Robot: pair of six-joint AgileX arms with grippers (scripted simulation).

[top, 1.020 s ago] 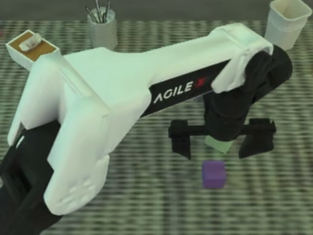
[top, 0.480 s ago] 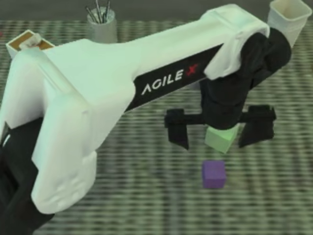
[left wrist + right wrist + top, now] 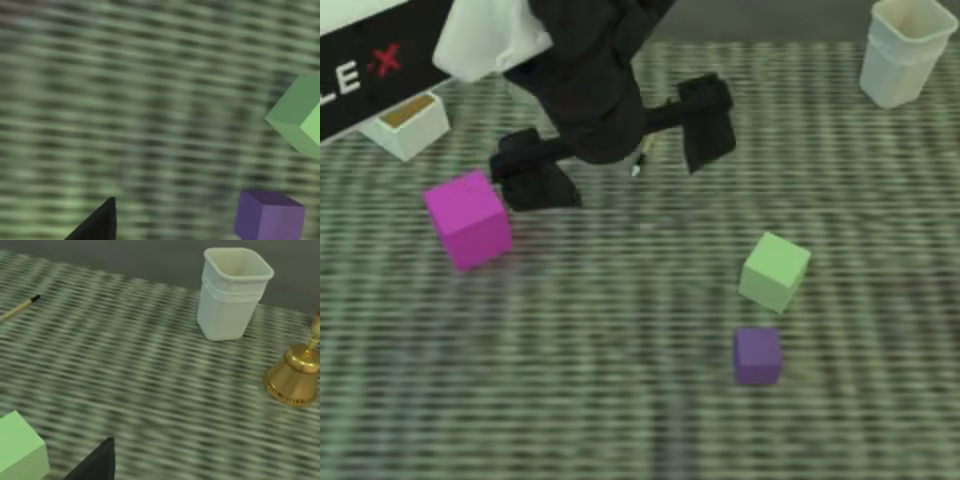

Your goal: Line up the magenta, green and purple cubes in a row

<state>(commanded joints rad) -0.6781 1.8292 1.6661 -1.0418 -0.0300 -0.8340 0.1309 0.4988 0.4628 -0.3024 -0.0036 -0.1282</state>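
- Because the left gripper hangs above the table's far-left area with its fingers spread and nothing between them, treat it as free for the next pick.
- Locate the magenta cube near the left edge of the table, just beside the nearer finger of the left gripper; it rests on the table, apart from the fingers and turned slightly off square.
- Locate the green cube right of the table's centre, standing free and rotated so that a corner faces the near edge.
- Locate the purple cube just beside the green cube on its near side, apart from it, with its faces about square to the table edges.
- Note that green and purple already sit close together as a pair, while magenta lies well apart to the left; judge the row unfinished until magenta joins them.
- Expect the open spread to suit the magenta cube, the largest of the three; the gripper must be centred over it before closing.
- Check the left wrist view, which shows green and purple ahead and one dark fingertip only.
- Regard the right arm as parked; its wrist view shows a corner of the green cube, a white cup and a brass bell, but you cannot tell the state of its fingers.
- Keep clear of the small tray at the far-left corner.
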